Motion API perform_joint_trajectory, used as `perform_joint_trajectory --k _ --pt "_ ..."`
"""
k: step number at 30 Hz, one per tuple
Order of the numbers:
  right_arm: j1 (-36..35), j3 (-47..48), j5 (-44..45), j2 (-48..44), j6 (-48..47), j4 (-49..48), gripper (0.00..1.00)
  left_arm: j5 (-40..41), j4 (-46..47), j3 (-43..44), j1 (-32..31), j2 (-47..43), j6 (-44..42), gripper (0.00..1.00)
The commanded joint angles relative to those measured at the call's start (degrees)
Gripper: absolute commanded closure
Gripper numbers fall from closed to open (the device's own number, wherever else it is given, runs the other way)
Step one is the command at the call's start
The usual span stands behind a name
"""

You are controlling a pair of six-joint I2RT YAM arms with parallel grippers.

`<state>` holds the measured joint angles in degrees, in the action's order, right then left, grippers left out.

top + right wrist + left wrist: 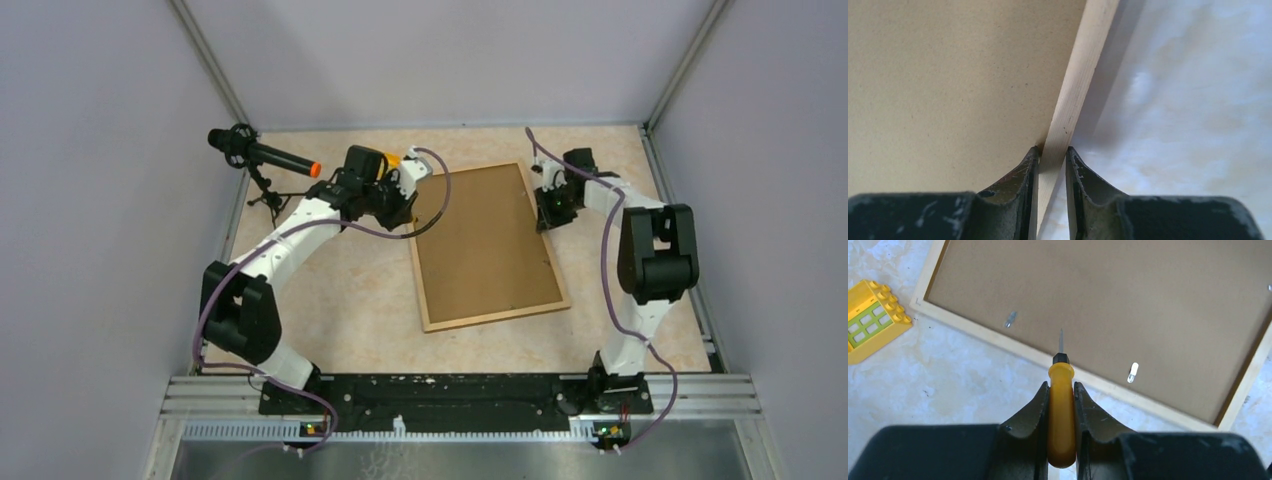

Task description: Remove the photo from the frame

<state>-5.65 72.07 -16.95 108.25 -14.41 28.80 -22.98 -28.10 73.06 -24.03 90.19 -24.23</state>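
The frame (485,245) lies back up on the table, its brown fibreboard back (1108,305) facing me inside a pale wooden rim (1075,95). The photo is hidden under the back. My left gripper (1062,385) is shut on a yellow-handled screwdriver (1061,410). It hovers at the frame's far left edge (405,205), and the thin blade (1061,340) points over the rim onto the back, between two small metal tabs (1010,319) (1133,372). My right gripper (1052,150) is shut on the rim at the frame's far right edge (548,208).
A yellow toy block with green windows (873,320) lies on the table just left of the frame's corner. A black microphone with an orange tip (265,155) stands on a small tripod at the back left. Grey walls enclose the table.
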Motion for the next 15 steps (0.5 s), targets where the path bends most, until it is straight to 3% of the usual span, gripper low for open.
perform_joint_trajectory --k 1,4,10,15 --pt "5.34 6.86 10.65 5.84 -10.31 2.44 1.00 -1.26 -1.69 1.68 -0.05 -4.24 2.29 1.00" --pt "5.46 13.89 9.75 9.18 -12.21 4.30 1.00 -0.82 -1.77 1.31 0.04 -5.46 2.75 1.00" --pt "5.43 33.35 4.37 20.17 -9.64 12.90 0.61 -1.03 -2.79 1.47 0.03 -6.61 3.27 1.00" --pt "5.40 40.33 3.78 25.19 -7.38 14.15 0.57 -0.84 -3.19 1.16 -0.01 -7.90 3.22 1.00"
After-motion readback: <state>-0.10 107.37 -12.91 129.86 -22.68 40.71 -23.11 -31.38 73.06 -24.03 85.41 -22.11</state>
